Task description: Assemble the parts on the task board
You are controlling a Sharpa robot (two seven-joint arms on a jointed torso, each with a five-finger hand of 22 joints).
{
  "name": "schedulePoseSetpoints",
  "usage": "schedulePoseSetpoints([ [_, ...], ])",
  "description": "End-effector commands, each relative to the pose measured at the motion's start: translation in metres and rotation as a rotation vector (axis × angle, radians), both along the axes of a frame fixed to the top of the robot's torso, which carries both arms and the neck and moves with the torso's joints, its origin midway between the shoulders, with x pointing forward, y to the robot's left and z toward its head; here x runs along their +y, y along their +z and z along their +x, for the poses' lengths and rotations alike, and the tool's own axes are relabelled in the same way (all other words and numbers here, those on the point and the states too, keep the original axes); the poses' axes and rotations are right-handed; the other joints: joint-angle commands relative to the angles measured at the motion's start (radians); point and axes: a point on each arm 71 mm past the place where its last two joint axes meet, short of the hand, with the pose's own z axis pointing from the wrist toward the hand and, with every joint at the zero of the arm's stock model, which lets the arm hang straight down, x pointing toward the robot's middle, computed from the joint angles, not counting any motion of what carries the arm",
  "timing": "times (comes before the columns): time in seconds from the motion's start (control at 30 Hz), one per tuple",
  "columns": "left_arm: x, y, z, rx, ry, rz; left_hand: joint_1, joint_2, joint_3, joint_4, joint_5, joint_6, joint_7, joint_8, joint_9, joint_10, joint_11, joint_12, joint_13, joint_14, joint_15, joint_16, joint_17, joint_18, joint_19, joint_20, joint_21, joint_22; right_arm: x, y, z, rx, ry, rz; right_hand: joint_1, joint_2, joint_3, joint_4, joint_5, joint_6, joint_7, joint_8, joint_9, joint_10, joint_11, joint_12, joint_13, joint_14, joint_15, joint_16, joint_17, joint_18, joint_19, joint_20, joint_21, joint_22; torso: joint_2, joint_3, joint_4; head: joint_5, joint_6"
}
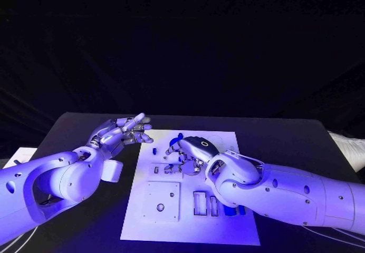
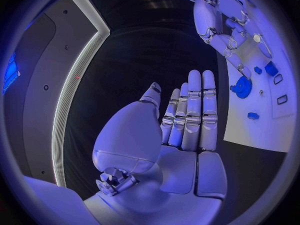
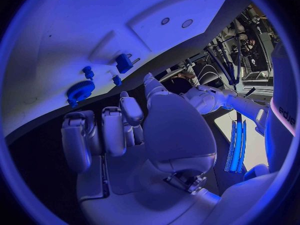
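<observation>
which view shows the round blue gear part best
The right wrist view: the round blue gear sits unobstructed on the task board, teeth visible. The left wrist view shows it smaller, beside the right hand. In the head view it is partly hidden by the right hand.

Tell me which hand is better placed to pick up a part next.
Probably the right hand: it hovers over the task board near the blue parts. The left hand is raised off the board, fingers straight, empty.

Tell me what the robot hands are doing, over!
Left hand open, off the white task board. Right hand over the board, fingers curled, holding nothing. Round blue gear part untouched. Nothing blocking.
</observation>
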Motion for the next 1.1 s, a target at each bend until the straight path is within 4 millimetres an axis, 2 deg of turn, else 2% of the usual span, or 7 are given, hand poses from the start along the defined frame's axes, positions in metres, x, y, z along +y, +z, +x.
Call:
schedulePoseSetpoints([
  [0.03,-0.003,-0.002,0.001,0.006,-0.044,0.060,-0.002,0.004,-0.010,-0.001,-0.002,0.013,-0.007,-0.006,0.002,0.013,-0.010,-0.005,0.003,0.038,-0.011,0.038,0.033,0.013,0.038,-0.015,0.042,0.023,-0.002,0.010,-0.006,-0.036,0.051,0.066,0.002,-0.007,-0.004,0.008,0.005,-0.001,-0.007,0.002,0.001,-0.005,-0.001,-0.007,-0.001,0.060,0.005,-0.007,0.071,0.013,0.044,0.010,-0.006,0.192,-0.001,-0.0008,-0.0023,0.003,0.002],
  [0.23,-0.003,-0.011,0.006,0.048,-0.056,0.185,-0.006,-0.003,-0.029,-0.005,-0.004,0.030,-0.027,-0.015,0.004,0.110,-0.040,0.036,0.044,0.107,-0.049,0.212,0.183,0.010,0.099,-0.050,0.188,0.116,-0.023,0.030,-0.008,-0.022,0.025,0.144,0.014,0.004,-0.008,0.023,0.016,0.004,-0.008,0.004,0.003,-0.003,-0.002,-0.004,-0.001,0.060,0.005,-0.008,0.070,0.013,0.045,0.010,-0.006,0.193,-0.001,0.0001,-0.0018,0.003,0.001],
  [0.27,-0.003,-0.015,0.008,0.069,-0.066,0.253,-0.006,0.000,-0.032,-0.005,-0.003,0.046,-0.039,-0.006,0.008,0.153,-0.058,0.070,0.070,0.150,-0.059,0.437,0.384,0.001,0.133,-0.061,0.283,0.217,-0.034,0.037,-0.006,0.005,0.002,0.185,0.027,0.011,-0.006,0.023,0.026,0.006,-0.009,0.005,0.004,-0.004,-0.003,-0.006,-0.002,0.059,0.004,-0.011,0.067,0.013,0.044,0.010,-0.007,0.192,-0.003,-0.0001,-0.0008,0.003,0.000],
  [0.37,-0.004,-0.023,0.011,0.116,-0.106,0.372,-0.011,-0.011,-0.045,-0.005,-0.004,0.071,-0.062,0.012,0.020,0.209,-0.082,0.163,0.147,0.219,-0.083,0.844,0.749,-0.040,0.233,-0.085,0.543,0.529,-0.053,0.046,-0.001,0.065,-0.043,0.246,0.056,0.028,0.003,0.015,0.056,0.014,-0.011,0.007,0.006,-0.007,-0.005,-0.011,-0.006,0.058,0.002,-0.018,0.061,0.015,0.039,0.008,-0.010,0.186,-0.008,0.0017,-0.0022,0.007,-0.002],
  [0.57,-0.004,-0.040,0.015,0.210,-0.210,0.695,-0.035,-0.005,-0.076,0.017,-0.003,0.077,-0.085,0.075,0.064,0.162,-0.104,0.511,0.469,0.287,-0.101,1.249,1.126,-0.104,0.352,-0.103,0.885,0.982,-0.094,0.065,0.010,0.166,-0.132,0.338,0.091,0.051,0.017,-0.001,0.102,0.022,-0.010,0.009,0.008,-0.004,-0.007,-0.004,-0.004,0.059,0.000,-0.014,0.066,0.013,0.045,0.006,-0.007,0.192,-0.016,0.0050,-0.0078,0.012,-0.010],
  [0.77,-0.008,-0.043,0.023,0.235,-0.253,0.999,-0.100,0.017,-0.134,0.088,-0.016,0.095,-0.111,0.175,0.142,0.227,-0.124,0.938,0.887,0.293,-0.115,1.271,1.147,-0.137,0.421,-0.115,1.008,1.179,-0.119,0.071,0.014,0.202,-0.188,0.376,0.087,0.058,0.015,0.003,0.108,0.029,-0.011,0.012,0.009,0.000,-0.007,0.003,-0.001,0.061,0.000,-0.011,0.070,0.012,0.049,0.005,-0.005,0.196,-0.022,0.0078,-0.0152,0.021,-0.016],
  [1.1,-0.025,-0.029,0.036,0.182,-0.263,1.329,-0.169,0.038,-0.229,0.153,-0.067,0.032,-0.136,0.358,0.338,0.252,-0.144,1.109,1.065,0.293,-0.132,1.271,1.147,-0.157,0.460,-0.130,1.066,1.286,-0.132,0.071,0.016,0.205,-0.214,0.353,0.085,0.059,0.014,0.004,0.109,0.029,-0.011,0.011,0.009,-0.002,-0.007,-0.002,-0.004,0.060,0.000,-0.013,0.068,0.013,0.047,0.005,-0.006,0.194,-0.025,0.0143,-0.0183,0.036,-0.019],
])
